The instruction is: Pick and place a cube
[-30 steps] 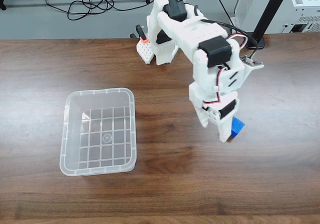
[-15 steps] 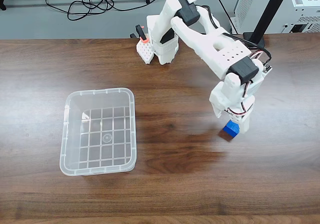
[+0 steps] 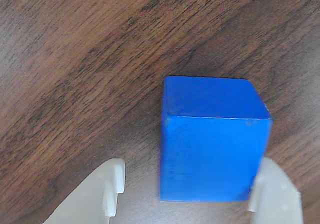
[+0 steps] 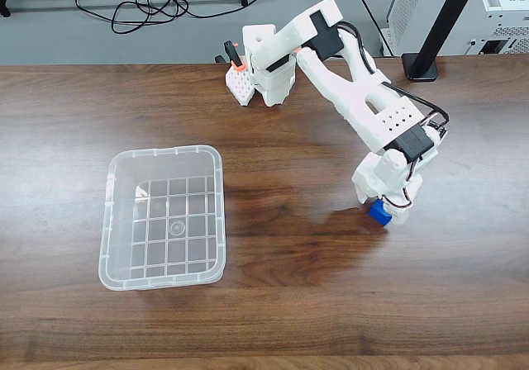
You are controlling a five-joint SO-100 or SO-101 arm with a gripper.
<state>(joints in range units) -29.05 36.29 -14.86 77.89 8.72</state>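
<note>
1. At the left of the fixed view a clear plastic bin point(image 4: 163, 218) sits on the wooden table point(image 4: 273, 320), nothing inside it, its gridded floor showing through.
2. At the upper middle of that view the white arm's base point(image 4: 266, 73) stands near the table's back edge, and the arm point(image 4: 364, 106) reaches down toward the right.
3. Right of centre, the gripper point(image 4: 382, 208) is lowered to the table over the cube point(image 4: 379, 213), well apart from the bin.
4. In the wrist view the blue cube point(image 3: 212, 144) rests on the wood in the lower right, between the two white fingers point(image 3: 100, 196).
5. The gripper point(image 3: 185, 196) is spread: the left finger stands clear of the cube with a gap, while the right finger sits against or just beside the cube's lower right edge.
</note>
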